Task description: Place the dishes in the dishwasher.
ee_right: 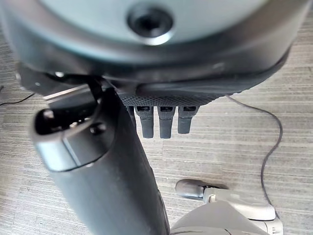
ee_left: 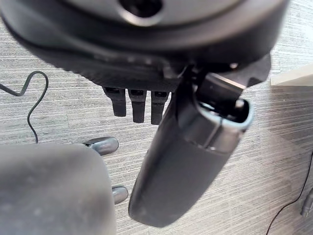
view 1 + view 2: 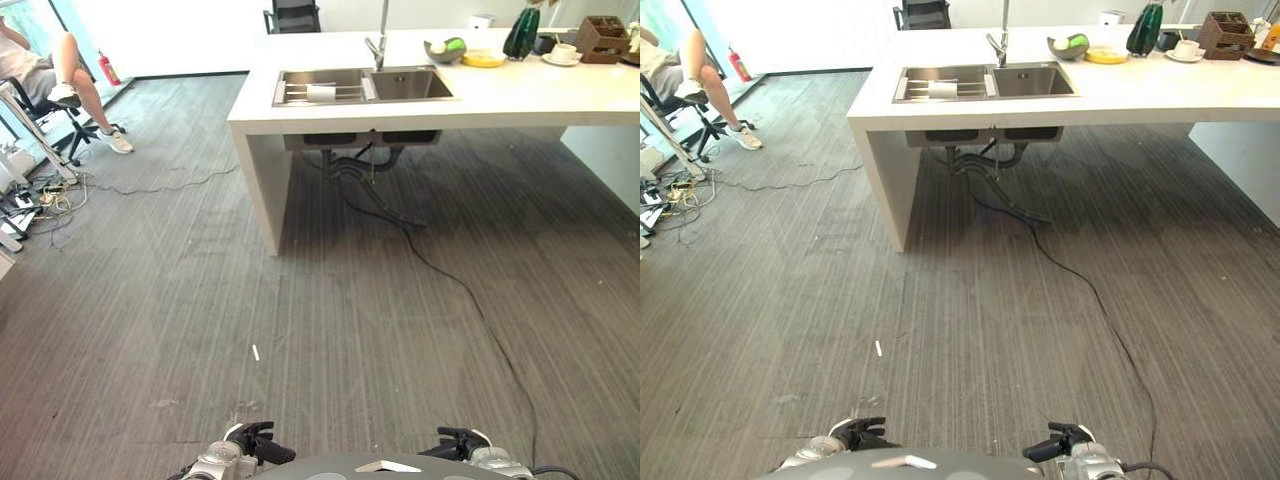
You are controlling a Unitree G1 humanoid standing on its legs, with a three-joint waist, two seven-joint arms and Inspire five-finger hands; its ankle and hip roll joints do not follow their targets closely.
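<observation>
I am far back from the white counter (image 3: pixel 520 95), with a lot of grey floor (image 3: pixel 330 300) between us. My left hand (image 3: pixel 258 444) and my right hand (image 3: pixel 456 441) hang low by my sides. In each wrist view the fingers are loose and nearly straight, the thumb sticks out, and there is nothing in either hand.

The dishes are on the far end of the counter, past the sink (image 3: pixel 300 76). There is a bowl (image 3: pixel 443 49) with something green in it. A yellow plate (image 3: pixel 484 59) sits just beside it, and a cup (image 3: pixel 564 52) sits on a saucer (image 3: pixel 561 60) further along. A white thing (image 3: pixel 321 92) lies in the sink (it may be a cup, I cannot tell).

I think these dishes are hard, smooth and easy to break. The cup looks light, so I would hold it round its side. The plate lies flat, so I would pinch its rim. For the bowl I would put my thumb inside the rim and my fingers outside, and empty it first.
</observation>
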